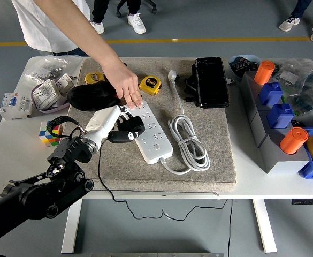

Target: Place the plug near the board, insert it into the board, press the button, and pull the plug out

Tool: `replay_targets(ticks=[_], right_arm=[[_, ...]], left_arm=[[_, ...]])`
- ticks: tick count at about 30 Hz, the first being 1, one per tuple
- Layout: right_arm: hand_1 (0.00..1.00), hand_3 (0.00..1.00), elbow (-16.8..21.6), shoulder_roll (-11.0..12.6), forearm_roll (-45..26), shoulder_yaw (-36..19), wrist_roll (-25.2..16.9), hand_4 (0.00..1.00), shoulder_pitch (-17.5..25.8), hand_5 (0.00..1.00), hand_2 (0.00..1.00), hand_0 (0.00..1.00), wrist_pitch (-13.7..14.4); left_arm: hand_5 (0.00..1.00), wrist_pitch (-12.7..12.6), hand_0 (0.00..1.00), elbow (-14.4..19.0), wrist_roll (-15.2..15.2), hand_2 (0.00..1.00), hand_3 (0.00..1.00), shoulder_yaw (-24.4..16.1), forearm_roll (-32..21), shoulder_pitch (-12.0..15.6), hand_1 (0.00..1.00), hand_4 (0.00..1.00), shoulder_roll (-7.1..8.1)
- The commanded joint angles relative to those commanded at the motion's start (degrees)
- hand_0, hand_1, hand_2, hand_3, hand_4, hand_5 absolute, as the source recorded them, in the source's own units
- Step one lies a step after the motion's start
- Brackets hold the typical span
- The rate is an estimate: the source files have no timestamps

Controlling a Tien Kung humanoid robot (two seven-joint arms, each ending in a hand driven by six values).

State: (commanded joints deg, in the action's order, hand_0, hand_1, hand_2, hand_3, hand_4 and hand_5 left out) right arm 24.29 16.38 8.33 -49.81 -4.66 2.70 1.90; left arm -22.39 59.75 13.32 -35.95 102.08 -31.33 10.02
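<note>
The black plug [128, 130] is at the left long side of the white power strip [149, 132], tilted, its nose over or against the strip's near-middle sockets — whether the pins have entered a socket cannot be told from this view. The robot's left hand [113, 119], white-shelled, is closed around the plug from the left, its fingers wrapped over the plug's back; the plug's thin black cable [99, 176] trails down off the near edge of the worktop [14, 144]. A person's hand [125, 84] reaches in from the far side and presses flat on the strip's far end, apparently steadying it. By my reading the first step — bringing the plug to the board — is done, and insertion and pressing the button are done too; only pulling the plug out is left. The strip lies on a grey mat [215, 155] in the middle of the worktop, its own white cord [188, 140] coiled just to its right. A yellow tape measure [150, 84] sits toward the mat's far edge, and a Rubik's cube [49, 133] near the worktop's left edge. The right hand is not in view.
</note>
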Motion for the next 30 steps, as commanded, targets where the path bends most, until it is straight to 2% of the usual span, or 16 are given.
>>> replay_targets(ticks=[1,2,7,8,18,24,30], right_arm=[[0.645,0.498,0.00,0.00,0.00,0.02,0.00,0.782,0.00,0.494,0.595,0.594,0.00],[0.646,0.498,0.01,0.00,0.01,0.04,-0.01,0.781,0.03,0.493,0.595,0.594,0.00],[0.646,0.498,0.00,-0.03,0.00,-0.07,-0.03,0.781,0.01,0.493,0.595,0.594,0.00],[0.646,0.498,-0.01,-0.04,-0.01,-0.07,-0.03,0.780,0.01,0.492,0.595,0.594,0.00],[0.646,0.497,0.01,-0.09,0.02,-0.11,-0.03,0.779,0.03,0.491,0.594,0.594,0.00],[0.646,0.498,0.00,-0.07,0.03,-0.02,-0.03,0.779,0.05,0.491,0.594,0.594,-0.01],[0.646,0.497,-0.02,-0.12,0.01,-0.10,-0.03,0.778,0.04,0.490,0.594,0.594,-0.01]], left_arm=[[0.230,-0.22,0.259,0.00,-0.22,0.416,0.518,-0.03,-0.06,0.04,0.377,0.715,0.00],[0.193,-0.30,0.228,0.05,-0.32,0.337,0.461,-0.06,-0.03,0.09,0.331,0.696,0.02],[0.193,-1.03,0.228,0.19,-1.57,0.337,0.461,0.04,0.17,0.12,0.331,0.696,0.09],[0.167,-1.18,0.228,0.21,-1.84,0.317,0.435,0.04,0.21,0.14,0.312,0.682,0.10],[0.155,-4.02,0.222,0.94,-7.34,0.312,0.432,-1.21,-0.86,0.68,0.309,0.680,0.53],[0.151,-4.51,0.221,1.26,-8.56,0.316,0.435,-3.36,-0.19,1.19,0.310,0.687,1.06],[0.155,-4.52,0.222,-1.13,-9.68,0.320,0.445,-5.63,0.44,2.20,0.313,0.694,2.34]])
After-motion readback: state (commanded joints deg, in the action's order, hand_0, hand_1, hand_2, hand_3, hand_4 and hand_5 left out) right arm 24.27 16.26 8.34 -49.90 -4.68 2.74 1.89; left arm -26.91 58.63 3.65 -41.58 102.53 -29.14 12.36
